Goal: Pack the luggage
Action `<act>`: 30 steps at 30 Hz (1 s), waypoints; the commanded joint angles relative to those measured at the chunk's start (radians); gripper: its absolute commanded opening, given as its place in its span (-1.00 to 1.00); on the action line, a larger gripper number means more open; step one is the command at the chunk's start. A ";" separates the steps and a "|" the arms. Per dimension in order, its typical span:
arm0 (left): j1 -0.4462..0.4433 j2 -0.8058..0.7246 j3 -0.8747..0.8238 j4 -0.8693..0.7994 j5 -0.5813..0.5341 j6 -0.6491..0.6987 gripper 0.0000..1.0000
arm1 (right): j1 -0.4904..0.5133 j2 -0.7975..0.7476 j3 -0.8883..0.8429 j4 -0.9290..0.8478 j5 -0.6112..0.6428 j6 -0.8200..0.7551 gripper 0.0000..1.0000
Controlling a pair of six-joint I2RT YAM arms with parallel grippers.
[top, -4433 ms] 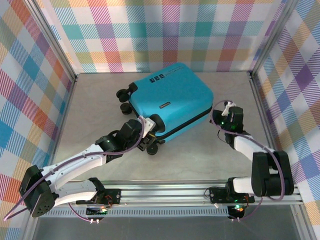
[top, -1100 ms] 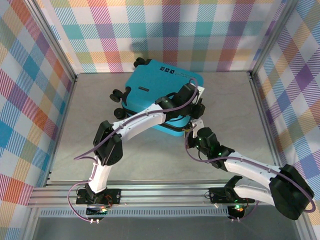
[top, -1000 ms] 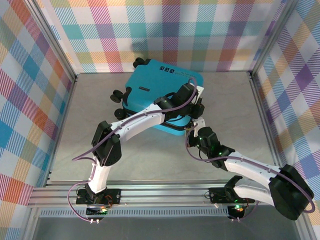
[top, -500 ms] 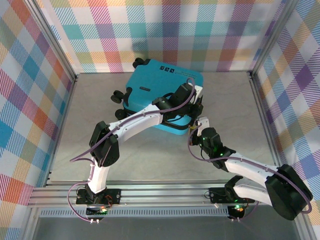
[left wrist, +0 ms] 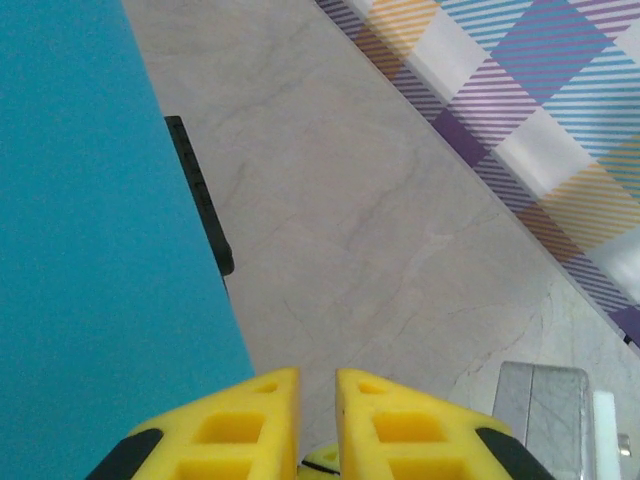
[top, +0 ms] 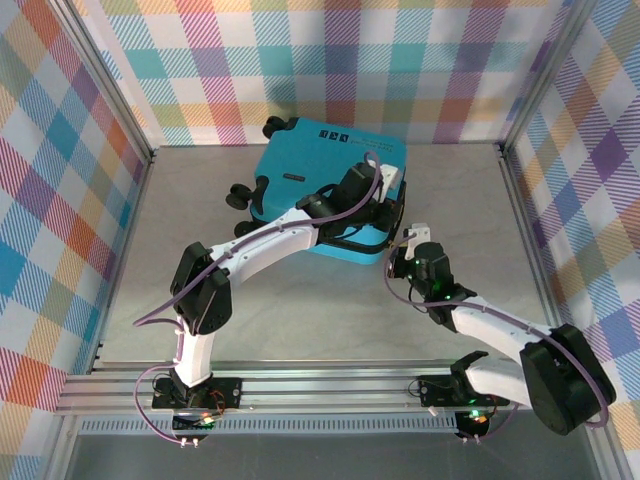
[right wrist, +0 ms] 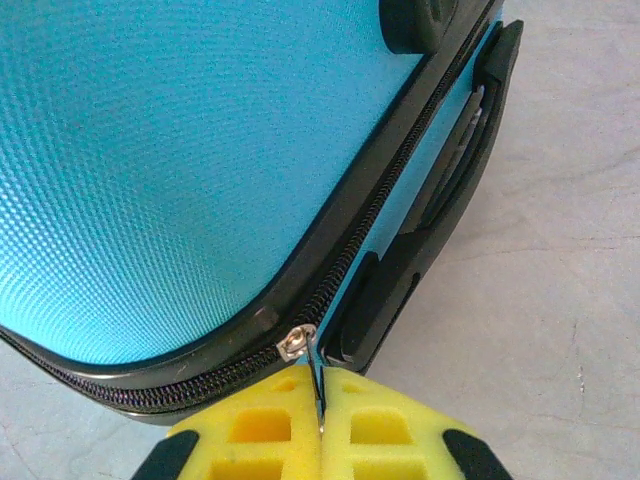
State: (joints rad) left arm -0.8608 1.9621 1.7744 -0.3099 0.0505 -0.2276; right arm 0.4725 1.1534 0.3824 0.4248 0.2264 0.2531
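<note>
Top view, left to right: luggage, turquoise hard shell, lying flat on grey worktop, upper centre of frame, wheels at its left end; left claw above its right end; right claw at its lower right corner

Left wrist view: blue shell at left of frame, worktop at right; left claw narrowly parted, nothing between

Right wrist view adds detail: black zipper seam along the corner, zipper pull pinched in the right claw

Luggage lid shut, zip only partly closed; contents hidden

Bright, even light, a soft shadow under the luggage, sharp focus
</note>
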 commanded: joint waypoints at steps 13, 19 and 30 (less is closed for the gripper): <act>0.082 0.029 -0.097 -0.256 -0.087 0.010 -0.70 | -0.097 0.118 0.068 0.104 0.056 -0.029 -1.00; 0.091 0.027 -0.121 -0.242 -0.082 0.005 -0.73 | -0.167 0.131 0.055 0.244 -0.213 -0.096 -1.00; 0.105 0.012 -0.151 -0.235 -0.068 0.008 -0.77 | -0.307 0.109 0.121 0.175 -0.435 -0.042 -1.00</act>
State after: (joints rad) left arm -0.8127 1.9263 1.7039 -0.2573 0.0441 -0.2165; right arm 0.2138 1.2865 0.4419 0.5194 -0.2234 0.1864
